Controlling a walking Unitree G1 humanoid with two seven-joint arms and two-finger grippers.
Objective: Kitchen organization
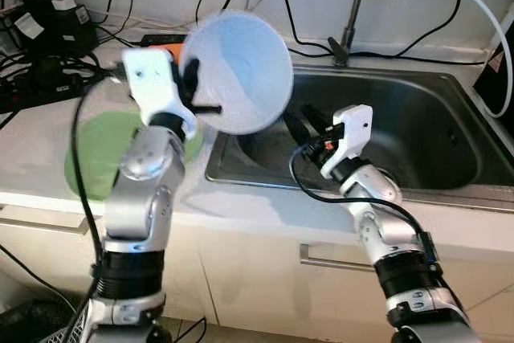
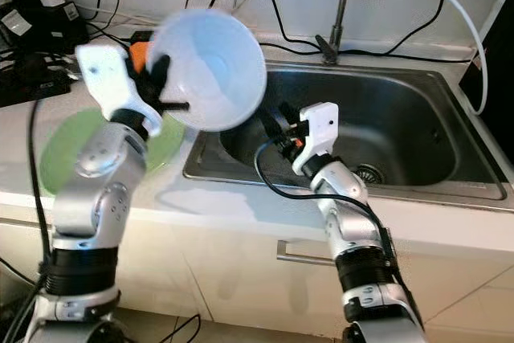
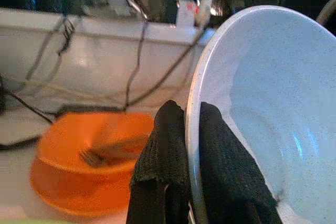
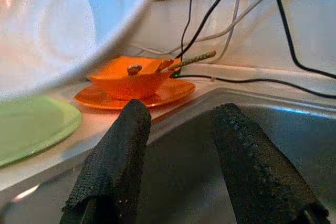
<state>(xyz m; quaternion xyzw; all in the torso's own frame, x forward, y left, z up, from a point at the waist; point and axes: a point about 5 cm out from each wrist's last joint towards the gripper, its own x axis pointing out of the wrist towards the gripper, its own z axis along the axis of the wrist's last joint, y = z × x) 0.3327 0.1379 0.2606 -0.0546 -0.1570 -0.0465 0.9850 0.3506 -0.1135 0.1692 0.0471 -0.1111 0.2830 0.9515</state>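
Now left gripper [image 3: 191,182] was raised over the counter edge by the sink [image 1: 434,118], fingers [image 3: 163,156] clamped on the rim of a pale bowl [image 1: 241,70], one inside, one outside, bowl tilted on its side. Behind that gripper sat an orange bowl [image 3: 89,156] with a fork [image 3: 105,150]; below it, a green plate [image 1: 104,150]. Right gripper [image 4: 184,150] hung over the sink, fingers apart, holding nothing; orange bowl on an orange plate [image 4: 134,94] lay beyond it.
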